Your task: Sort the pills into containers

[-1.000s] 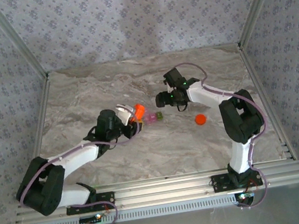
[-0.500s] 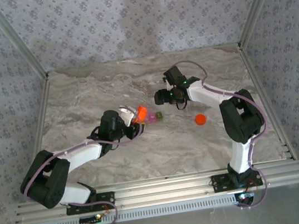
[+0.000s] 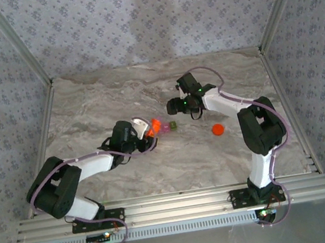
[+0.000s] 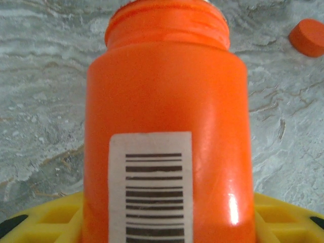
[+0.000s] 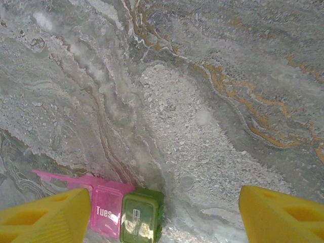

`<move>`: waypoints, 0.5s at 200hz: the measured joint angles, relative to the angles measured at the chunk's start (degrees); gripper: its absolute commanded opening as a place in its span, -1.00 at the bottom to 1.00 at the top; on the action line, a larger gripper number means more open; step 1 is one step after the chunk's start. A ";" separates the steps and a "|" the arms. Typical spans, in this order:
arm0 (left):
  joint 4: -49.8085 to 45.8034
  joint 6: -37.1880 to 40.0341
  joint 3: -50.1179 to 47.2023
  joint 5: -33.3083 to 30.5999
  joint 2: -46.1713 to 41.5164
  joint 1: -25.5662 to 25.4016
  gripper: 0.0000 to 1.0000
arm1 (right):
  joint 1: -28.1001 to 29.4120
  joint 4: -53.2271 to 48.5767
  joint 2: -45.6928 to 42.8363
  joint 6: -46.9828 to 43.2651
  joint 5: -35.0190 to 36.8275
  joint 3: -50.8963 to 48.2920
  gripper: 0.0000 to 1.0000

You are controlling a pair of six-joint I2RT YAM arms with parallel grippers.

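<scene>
My left gripper is shut on an uncapped orange bottle with a barcode label; its yellow fingers clamp its base. The bottle leans toward the containers, its mouth right beside the pink one. The containers are a joined pair: a pink cube marked "Tues" with its lid flipped open, and a green cube with its lid down. My right gripper stands open just beyond them, above the table, holding nothing. The pills are hidden.
The bottle's round orange cap lies on the marble table to the right of the containers, also seen as the cap. Patterned walls and a metal frame enclose the table.
My left arm has carried the bottle lower, beside the pink container. The right gripper has stayed nearly still.
</scene>
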 measured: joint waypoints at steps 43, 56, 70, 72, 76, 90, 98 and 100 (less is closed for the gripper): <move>-0.26 -0.15 0.00 0.00 1.27 0.00 -1.00 | 0.68 0.04 1.25 0.00 -0.13 0.00 0.56; -0.26 -0.17 0.02 0.02 1.68 0.00 -1.00 | 0.70 0.04 1.51 0.00 -0.24 0.00 0.56; -0.26 -0.37 0.02 0.04 2.21 0.00 -1.00 | 0.70 0.09 1.68 0.00 -0.39 0.00 0.56; -0.26 -0.37 0.02 0.04 2.32 0.00 -1.00 | 0.70 0.09 1.68 0.00 -0.39 0.00 0.56; -0.26 -0.37 0.02 0.04 2.45 0.00 -1.00 | 0.74 0.09 1.73 0.00 -0.39 0.00 0.56; -0.28 -0.48 0.02 0.07 3.04 0.00 -1.00 | 0.81 0.13 1.79 0.00 -0.39 0.00 0.54; -0.33 -0.52 0.02 0.17 3.34 0.00 -1.00 | 0.85 0.20 1.81 0.00 -0.42 0.00 0.54; -0.37 -0.52 0.04 0.17 3.41 0.00 -1.00 | 0.85 0.22 1.81 0.00 -0.42 0.00 0.54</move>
